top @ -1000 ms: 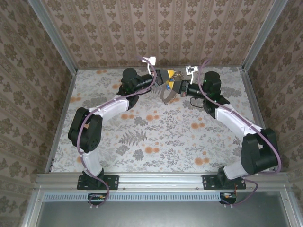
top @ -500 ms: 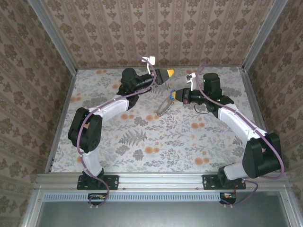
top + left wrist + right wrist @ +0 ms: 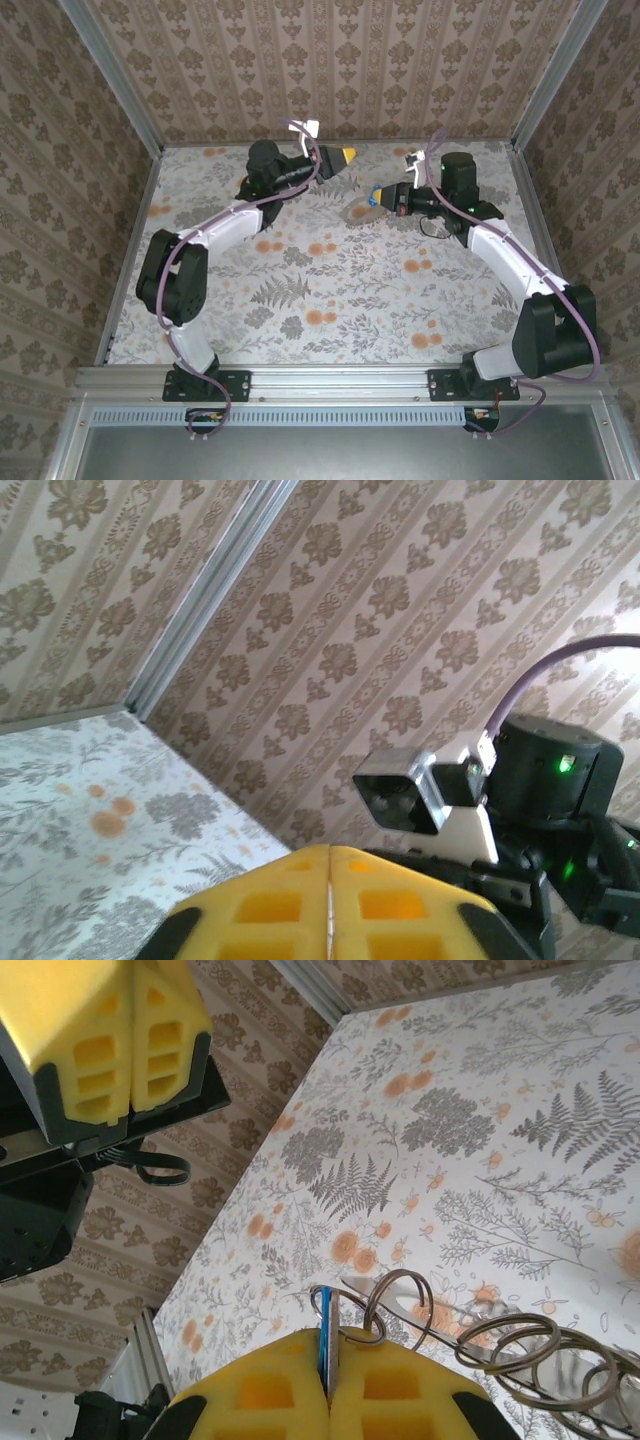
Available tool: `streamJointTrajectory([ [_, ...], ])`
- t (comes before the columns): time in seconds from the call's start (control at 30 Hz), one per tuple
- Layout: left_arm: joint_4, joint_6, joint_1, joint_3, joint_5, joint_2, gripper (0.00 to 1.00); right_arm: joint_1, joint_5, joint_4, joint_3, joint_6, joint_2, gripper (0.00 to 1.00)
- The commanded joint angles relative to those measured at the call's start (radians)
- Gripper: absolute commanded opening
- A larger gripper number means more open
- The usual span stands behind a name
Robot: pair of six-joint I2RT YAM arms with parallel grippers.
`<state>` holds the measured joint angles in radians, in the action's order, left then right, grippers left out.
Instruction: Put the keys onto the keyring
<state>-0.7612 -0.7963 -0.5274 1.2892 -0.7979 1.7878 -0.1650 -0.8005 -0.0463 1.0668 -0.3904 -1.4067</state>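
The right end effector (image 3: 328, 1355) clamps the key (image 3: 328, 1320) touching the keyring (image 3: 400, 1275); the left end effector (image 3: 328, 860), pressed together, sits apart from the keyring

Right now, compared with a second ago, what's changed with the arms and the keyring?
The two arms had met over the far middle of the table and have since parted. The left fingers came away from the keyring and drew back left, shut and empty. The right fingers carried the key and keyring off to the right, a little nearer. Unchanged: the right fingers pinch the key, with the keyring dangling beside it.
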Motion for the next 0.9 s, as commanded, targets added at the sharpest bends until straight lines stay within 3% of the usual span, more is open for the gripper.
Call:
streamJointTrajectory([
  [0.0, 0.147, 0.144, 0.004, -0.002, -0.076, -0.068, 0.17, 0.018, -0.039, -0.001, 0.057, 0.019, 0.023, 0.00],
  [0.27, 0.636, 0.564, -0.028, 0.020, -0.066, -0.145, 0.32, 0.056, -0.091, 0.024, 0.109, -0.016, -0.050, 0.00],
  [0.63, 0.819, 0.763, -0.020, 0.084, -0.002, -0.149, 0.37, 0.065, -0.159, -0.119, 0.203, 0.081, -0.074, 0.00],
  [0.87, 0.877, 0.830, -0.020, 0.152, 0.009, -0.119, 0.47, 0.070, -0.189, -0.154, 0.253, 0.104, -0.092, 0.00],
])
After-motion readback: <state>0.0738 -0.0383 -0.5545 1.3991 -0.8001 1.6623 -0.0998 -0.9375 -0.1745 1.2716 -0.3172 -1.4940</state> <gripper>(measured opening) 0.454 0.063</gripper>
